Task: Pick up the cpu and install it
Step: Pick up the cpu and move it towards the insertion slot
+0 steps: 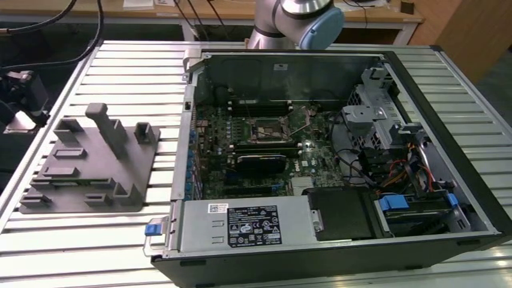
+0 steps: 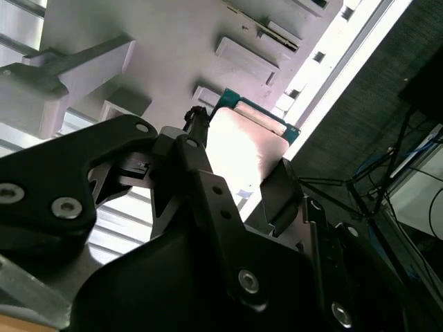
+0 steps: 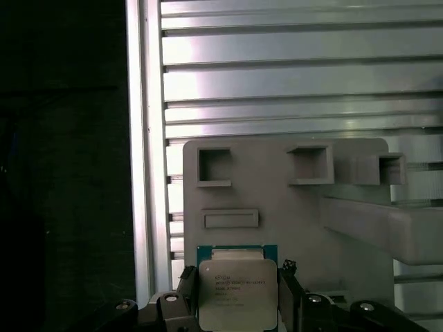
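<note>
The claw (image 3: 237, 277) pinches the cpu (image 3: 237, 296) by opposite edges over the grey fixture tray (image 3: 291, 207), probably to keep it level and its underside untouched.

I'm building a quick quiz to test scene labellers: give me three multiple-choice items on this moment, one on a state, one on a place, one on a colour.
1. The computer case is: A open, side panel off; B closed; C wrapped in foil.
2. The cpu is: A inside the computer case; B between the fingers of the gripper, near the grey tray; C in a person's hand.
3. The cpu's rim is: A red; B yellow; C blue-green.

Answers:
1 A: the exterior view shows the motherboard bare inside.
2 B: in the first wrist view a finger presses on each side of the cpu, with the grey tray behind.
3 C: the first wrist view shows a blue-green edge around the silvery top.
</note>
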You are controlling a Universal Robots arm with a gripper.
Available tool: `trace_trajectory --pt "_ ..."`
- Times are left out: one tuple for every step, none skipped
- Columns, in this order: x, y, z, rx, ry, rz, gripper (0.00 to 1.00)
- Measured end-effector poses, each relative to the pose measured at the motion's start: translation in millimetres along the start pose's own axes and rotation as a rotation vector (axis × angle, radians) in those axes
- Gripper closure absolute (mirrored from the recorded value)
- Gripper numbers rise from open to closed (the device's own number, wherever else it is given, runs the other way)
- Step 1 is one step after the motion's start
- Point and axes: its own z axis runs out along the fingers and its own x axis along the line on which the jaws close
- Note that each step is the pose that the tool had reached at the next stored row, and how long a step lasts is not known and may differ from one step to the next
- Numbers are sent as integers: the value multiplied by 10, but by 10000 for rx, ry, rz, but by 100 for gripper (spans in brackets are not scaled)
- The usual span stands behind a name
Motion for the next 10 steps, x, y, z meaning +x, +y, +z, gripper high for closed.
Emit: trace_trajectory --pt "0 1 -15 0 1 0 45" --pt "0 2 -30 1 1 0 45" --pt "-1 3 -46 0 0 0 45" --pt "-1 3 -57 0 0 -1 45" --pt "-1 4 -70 0 -1 0 45" --pt "-2 5 -83 0 -1 0 45" --pt "-2 5 -96 0 0 0 45" --pt "-2 6 -107 0 0 -1 45" --pt "-3 7 -117 0 0 -1 45" --pt "-2 8 -129 0 0 0 45"
